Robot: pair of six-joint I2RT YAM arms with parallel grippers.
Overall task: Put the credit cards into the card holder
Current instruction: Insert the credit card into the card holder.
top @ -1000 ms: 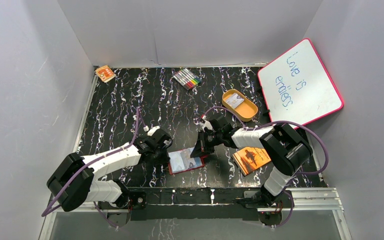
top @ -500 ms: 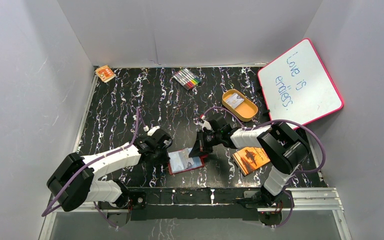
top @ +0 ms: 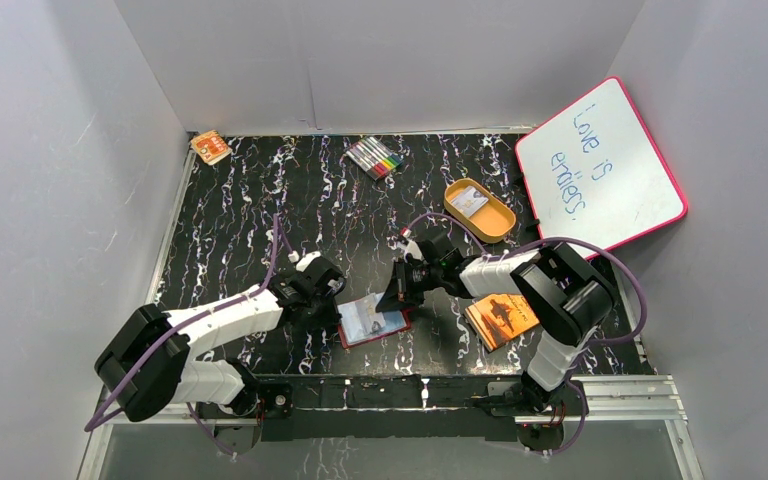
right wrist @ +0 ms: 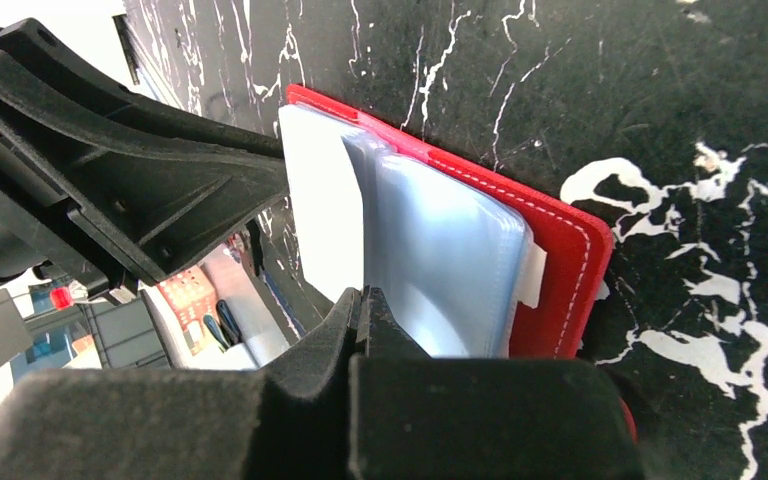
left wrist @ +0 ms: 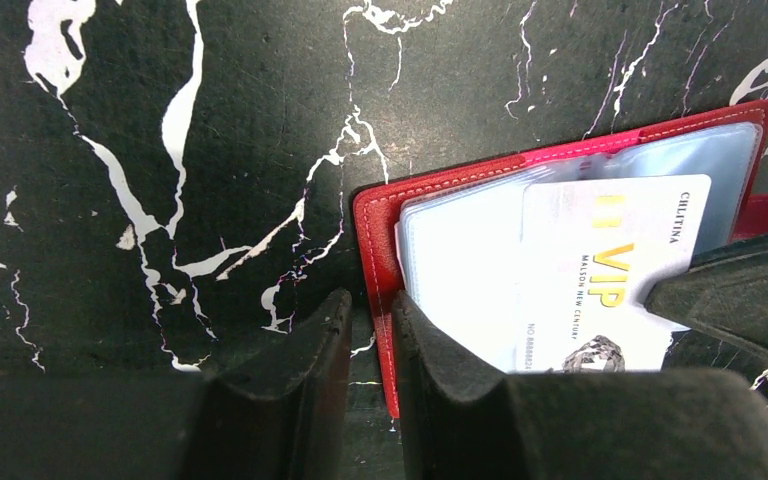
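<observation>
The red card holder (top: 372,322) lies open on the black marbled table between my two grippers, its clear pockets facing up. My left gripper (left wrist: 370,305) is slightly open around the holder's left red edge (left wrist: 375,230), with one finger resting on the pockets. A white credit card (left wrist: 610,270) printed "VIP" lies across the pockets. My right gripper (right wrist: 365,292) is shut on that credit card (right wrist: 320,200) at its near edge, beside the bluish sleeves (right wrist: 440,250). Another credit card (top: 470,203) lies in the orange oval tray.
An orange booklet (top: 502,318) lies right of the holder, under the right arm. The orange tray (top: 495,222) sits behind it, and a whiteboard (top: 600,165) leans at the back right. Markers (top: 375,157) and a small orange pack (top: 210,147) lie along the back.
My right gripper has edged a little left with the card, sliding it further over the holder's pockets. The left arm has stayed put.
</observation>
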